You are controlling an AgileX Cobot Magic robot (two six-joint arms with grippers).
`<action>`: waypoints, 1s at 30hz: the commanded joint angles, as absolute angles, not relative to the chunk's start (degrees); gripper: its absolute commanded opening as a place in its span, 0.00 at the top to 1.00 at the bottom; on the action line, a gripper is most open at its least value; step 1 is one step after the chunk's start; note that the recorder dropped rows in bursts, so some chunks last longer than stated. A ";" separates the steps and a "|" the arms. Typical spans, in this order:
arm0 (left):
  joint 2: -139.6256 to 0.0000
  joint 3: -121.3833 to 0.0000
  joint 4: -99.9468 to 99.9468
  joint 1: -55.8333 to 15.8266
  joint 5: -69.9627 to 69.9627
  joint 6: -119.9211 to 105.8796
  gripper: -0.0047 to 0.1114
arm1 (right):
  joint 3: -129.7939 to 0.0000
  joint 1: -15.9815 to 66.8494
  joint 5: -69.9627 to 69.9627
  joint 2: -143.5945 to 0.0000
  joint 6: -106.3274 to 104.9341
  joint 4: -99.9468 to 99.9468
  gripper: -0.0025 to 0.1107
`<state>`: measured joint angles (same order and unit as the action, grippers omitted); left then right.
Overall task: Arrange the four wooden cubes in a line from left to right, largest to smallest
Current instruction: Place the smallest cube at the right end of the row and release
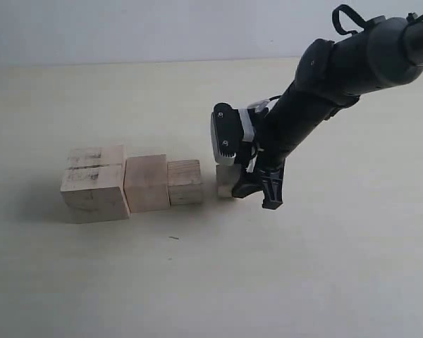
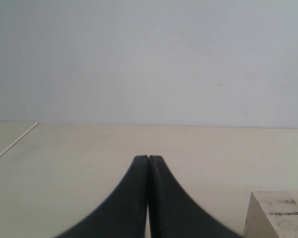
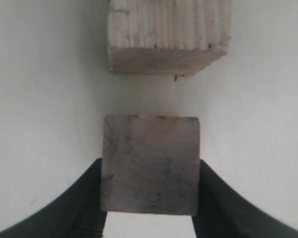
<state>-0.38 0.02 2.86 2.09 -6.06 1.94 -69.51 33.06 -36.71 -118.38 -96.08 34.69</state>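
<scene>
Grasping smallest cube [image 3: 149,166], right hand [image 3: 149,210]; gap to third cube [image 3: 169,34]; left hand [image 2: 148,166] clenched, empty.

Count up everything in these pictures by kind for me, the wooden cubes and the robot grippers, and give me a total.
Wooden cubes: 4 (largest cube, second cube, third cube, smallest cube)
Grippers: 2 (left gripper, right gripper)
Total: 6

It looks like a lab test bench: a plain cream tabletop [image 1: 324,282] backed by a blank pale wall [image 1: 127,28].
</scene>
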 commanded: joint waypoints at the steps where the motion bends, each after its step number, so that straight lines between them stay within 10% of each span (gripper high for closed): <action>1: 0.00 0.00 2.50 2.20 -5.97 2.02 0.94 | -69.74 33.90 -34.29 -119.90 -97.86 35.44 0.98; 30: 0.00 0.00 2.50 2.20 -5.97 2.02 0.94 | -69.74 36.95 -33.79 -119.95 -98.87 36.48 0.98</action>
